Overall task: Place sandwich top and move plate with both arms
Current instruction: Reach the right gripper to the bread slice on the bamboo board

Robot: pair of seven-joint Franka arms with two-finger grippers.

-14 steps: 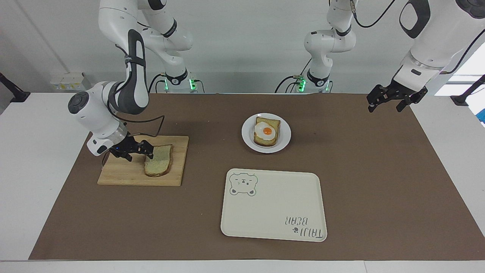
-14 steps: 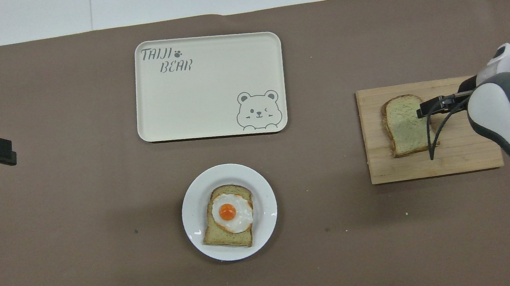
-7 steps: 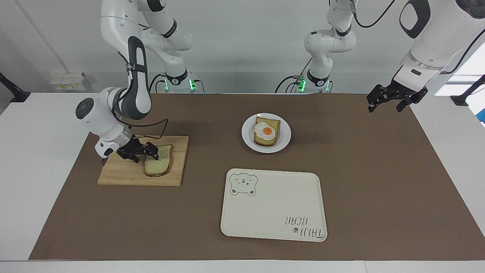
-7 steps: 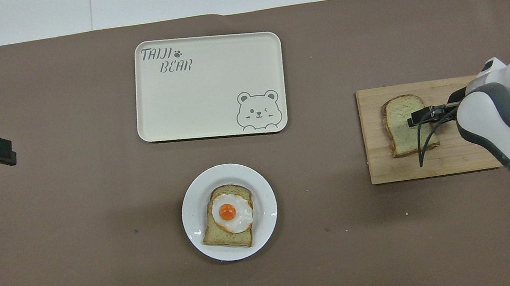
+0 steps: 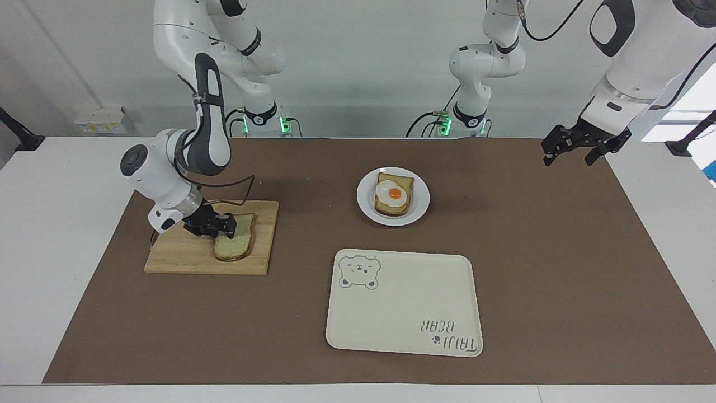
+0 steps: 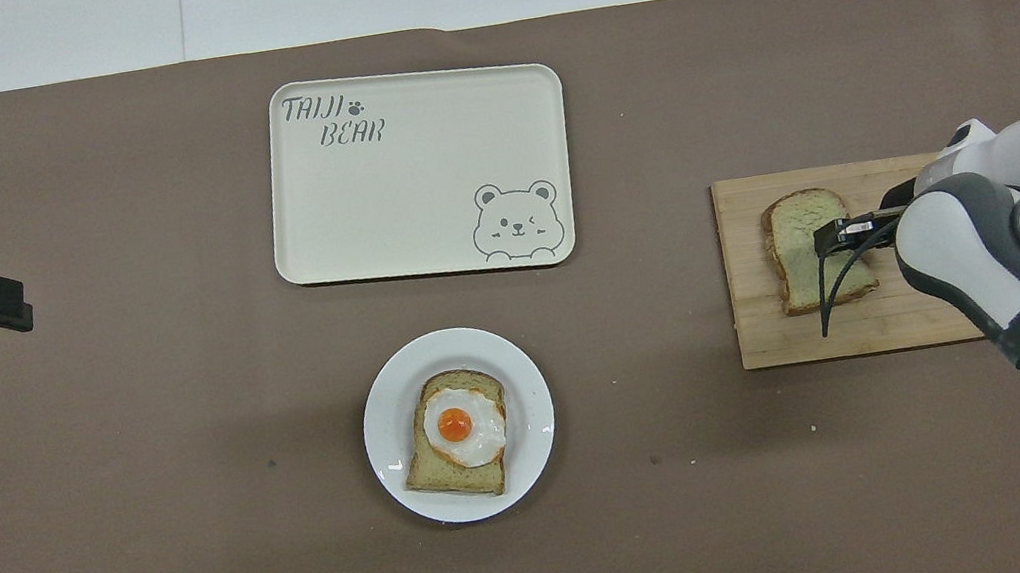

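Facing view: the right gripper (image 5: 222, 225) is closing on the sandwich top's (image 5: 235, 245) edge on the wooden board (image 5: 184, 258); the left gripper (image 5: 577, 146) waits, fingers spread, over the mat's corner.

Overhead view: the plate (image 6: 459, 424), bearing egg-topped bread (image 6: 454, 433), sits nearer the robots than the tray (image 6: 418, 174).

plate (image 5: 366, 208) white | tray (image 5: 403, 313) cream, grey bear drawing | sandwich top (image 5: 239, 240) pale, perhaps greenish, brown crust

2 high cameras, half a turn apart.
Facing view looks across at the robots; overhead looks steeply down; both share the brown paper-covered table (image 5: 531, 268) (image 6: 142, 463).
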